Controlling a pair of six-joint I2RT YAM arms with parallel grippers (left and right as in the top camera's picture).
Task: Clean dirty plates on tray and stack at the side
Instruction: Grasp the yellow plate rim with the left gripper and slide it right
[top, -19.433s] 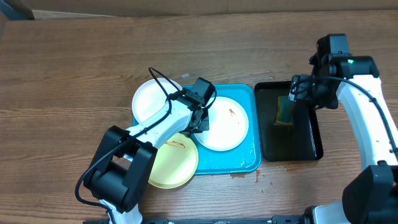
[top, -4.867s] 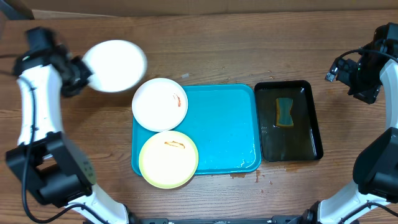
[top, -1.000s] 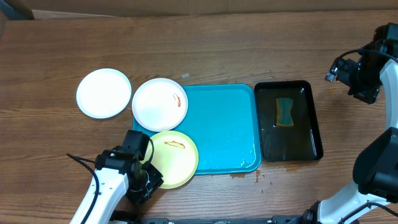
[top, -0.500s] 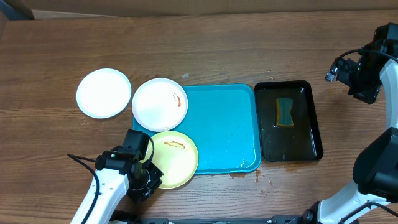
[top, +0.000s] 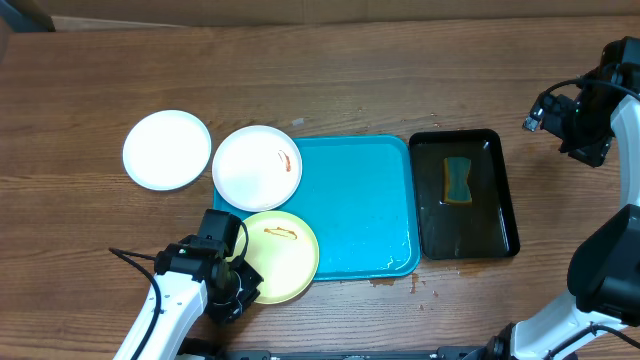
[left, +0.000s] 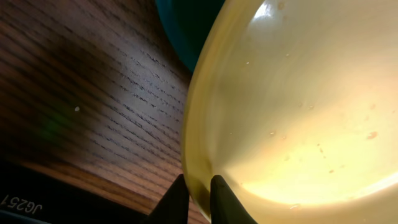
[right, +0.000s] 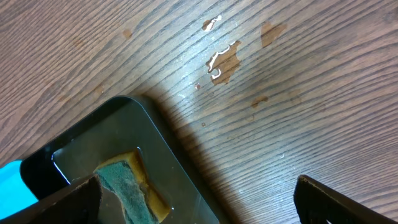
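A pale yellow-green dirty plate with a brown smear lies over the near left corner of the turquoise tray. My left gripper is closing on its left rim. In the left wrist view the two dark fingers close on the plate's edge, the gripper low in the picture. A white plate with a reddish smear overlaps the tray's far left corner. Another white plate lies on the table to its left. My right gripper hangs open at the far right, its jaws wide apart.
A narrow black tray holding liquid and a green-yellow sponge stands right of the turquoise one; its corner and the sponge show in the right wrist view. Wet spots mark the wood beyond it.
Over the last second my left gripper's jaws have been closing on the yellow-green plate's rim. Neither arm has shifted. Much earlier, one white plate went from the tray to the table on the left.
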